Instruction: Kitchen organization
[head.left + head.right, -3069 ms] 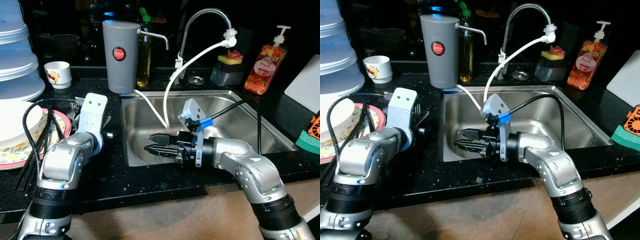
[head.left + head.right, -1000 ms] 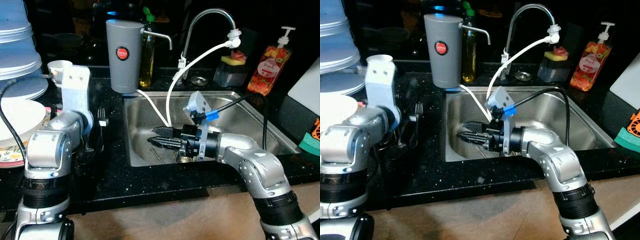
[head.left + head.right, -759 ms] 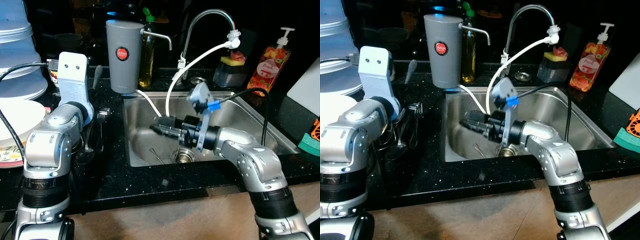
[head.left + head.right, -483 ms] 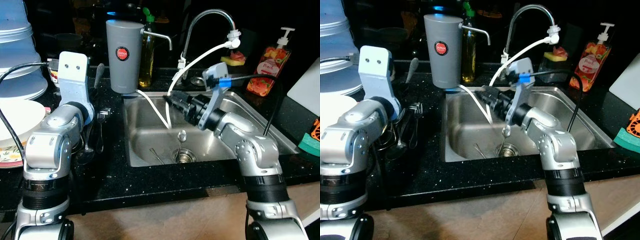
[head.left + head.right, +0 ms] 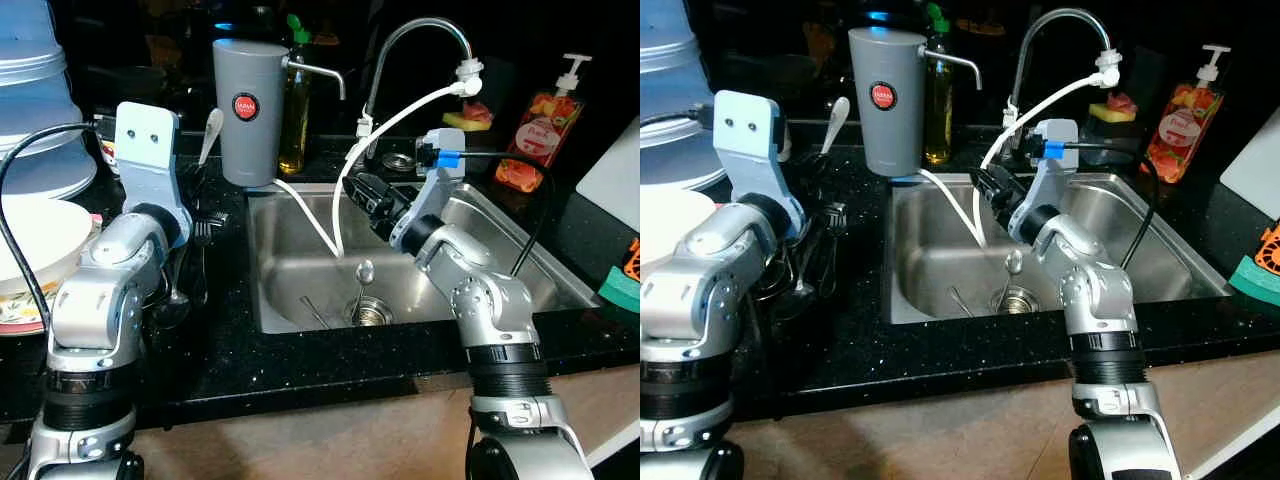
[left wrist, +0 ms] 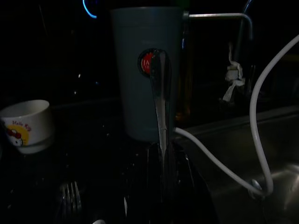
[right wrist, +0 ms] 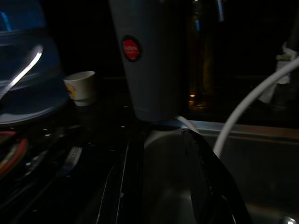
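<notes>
I see the steel sink (image 5: pixel 480 250) set in the black counter (image 5: pixel 230 350), with the grey canister (image 5: pixel 248 110) standing behind its left corner. My left gripper (image 6: pixel 161 154) is up over the counter left of the basin, fingers clamped on a spoon (image 6: pixel 159 88) — handle pointing up. My right gripper (image 5: pixel 990 190) hangs over the sink with fingers apart, and a second spoon (image 5: pixel 363 275) stands near the drain.

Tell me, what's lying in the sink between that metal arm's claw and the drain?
In the left eye view, a spoon stands between the right end effector and the drain, its handle running down to the drain.
</notes>
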